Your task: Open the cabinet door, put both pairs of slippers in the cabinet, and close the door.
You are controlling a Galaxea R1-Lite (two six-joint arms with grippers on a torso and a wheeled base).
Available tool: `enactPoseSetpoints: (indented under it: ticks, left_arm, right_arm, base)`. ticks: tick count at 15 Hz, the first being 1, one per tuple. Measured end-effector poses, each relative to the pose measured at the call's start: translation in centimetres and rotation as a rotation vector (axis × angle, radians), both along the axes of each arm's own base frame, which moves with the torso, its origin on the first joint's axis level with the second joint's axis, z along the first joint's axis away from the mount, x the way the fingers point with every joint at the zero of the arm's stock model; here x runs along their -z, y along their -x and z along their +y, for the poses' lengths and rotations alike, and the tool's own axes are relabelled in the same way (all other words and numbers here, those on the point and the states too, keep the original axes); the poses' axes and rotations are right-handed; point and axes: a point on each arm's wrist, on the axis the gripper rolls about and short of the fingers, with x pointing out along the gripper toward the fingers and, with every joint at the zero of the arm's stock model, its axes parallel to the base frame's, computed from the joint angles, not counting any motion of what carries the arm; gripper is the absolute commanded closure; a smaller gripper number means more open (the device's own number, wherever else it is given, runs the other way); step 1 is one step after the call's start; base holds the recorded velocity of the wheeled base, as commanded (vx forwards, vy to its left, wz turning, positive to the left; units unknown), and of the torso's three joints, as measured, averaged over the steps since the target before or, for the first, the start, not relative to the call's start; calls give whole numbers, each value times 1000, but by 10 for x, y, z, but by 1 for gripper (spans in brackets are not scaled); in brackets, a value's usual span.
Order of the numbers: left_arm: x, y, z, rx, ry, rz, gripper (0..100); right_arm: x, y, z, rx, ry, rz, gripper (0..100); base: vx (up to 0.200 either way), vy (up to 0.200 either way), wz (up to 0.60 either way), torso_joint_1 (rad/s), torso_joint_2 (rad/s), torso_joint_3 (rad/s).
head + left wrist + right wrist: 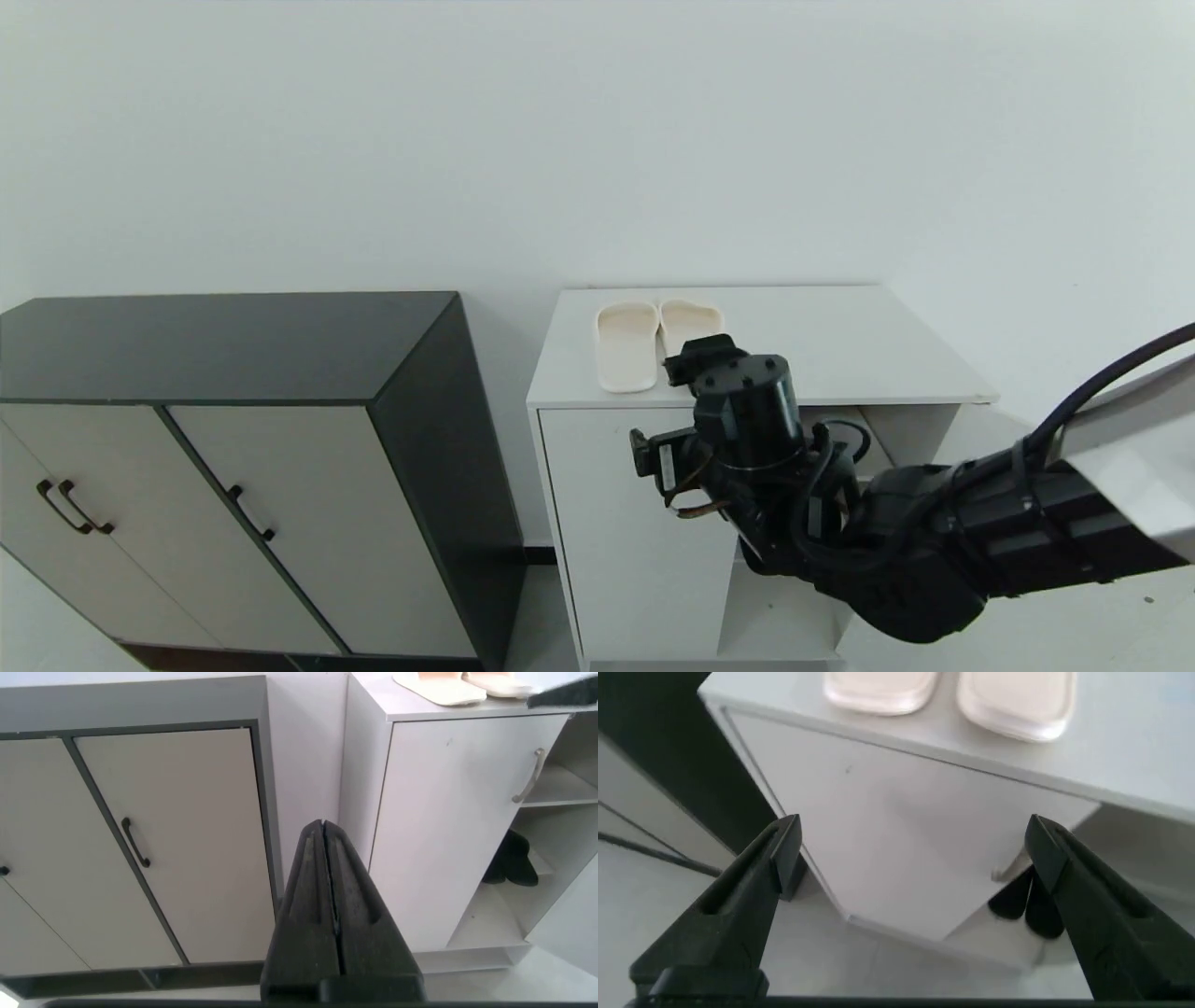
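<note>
**Item 1 – cream slippers** (627,347): pr., lying side by side on top of white cabinet (635,532), toward its left-rear part. Near end of the rt. one is being covered by the arm in head view.

**Item 2 – black slippers** (512,859): pr., sitting inside the cabinet at the back of the lower compartment, under a shelf (561,789). Apparently leaning upright together; too small to tell more.

**Item 3 – white cabinet:** rt. half is standing open w/ interior showing. Left door (458,831) is sitting shut, w/ metal bar handle (528,775) at its inner edge.

**Item 4 – right gripper** (915,915): hanging in front of the cabinet's top front edge, near the cream pr. but apart from it. Fingers are spreading wide w/ nothing between them, framing the shut door and the open compartment beyond.

**Item 5 – left gripper** (323,833): hanging low, well apart from both cabinets and facing the gap between them. Fingers are pressing flat together, gripping nothing.

**Item 6 – dark cabinet** (224,345): standing left of the white one w/ a gap between. Black top and side, pale doors all sitting shut, black bar handles (252,513).

**Item 7 – wall** (597,140): plain white, backing both cabinets.
</note>
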Motion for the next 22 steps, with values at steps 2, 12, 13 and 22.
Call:
enactPoseSetpoints:
  ticks: [2,12,13,22]
  left_arm:
    - [0,0,0,0,0,0,100]
    - [0,0,0,3,1,0,100]
    - [0,0,0,3,1,0,100]
    - [0,0,0,6,0,1,100]
  right_arm:
    - [-17,0,1,66,-53,73,0]
    - [-31,-6,6,88,-124,49,0]
    - [-31,-6,7,87,-126,48,0]
    - [-25,-7,8,84,-117,47,0]
  base:
    - [0,0,0,0,0,0]
    - [80,0,0,0,-2,3]
    - [200,0,0,12,12,-7]
    - [133,0,0,5,3,1]
